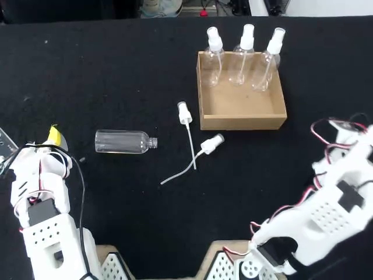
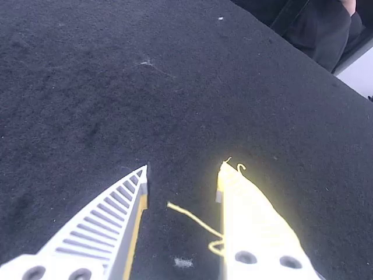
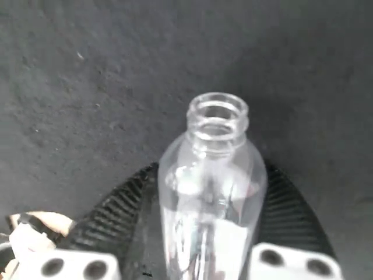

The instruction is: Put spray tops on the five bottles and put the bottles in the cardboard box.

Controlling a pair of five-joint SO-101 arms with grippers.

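While three capped bottles (image 1: 243, 55) fill the box (image 1: 242, 123), right tool (image 3: 210, 175) closes on uncapped bottle (image 3: 217, 125), left tool (image 2: 183, 172) released

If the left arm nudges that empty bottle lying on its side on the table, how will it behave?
The lying bottle is round-bodied and on its side, so it will probably roll rather than slide. It looks clear and empty, so it is likely very light and easily knocked away. Its smooth wall may slip under a light grip.

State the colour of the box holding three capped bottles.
The cardboard box is plain light brown, shown best in the high view.
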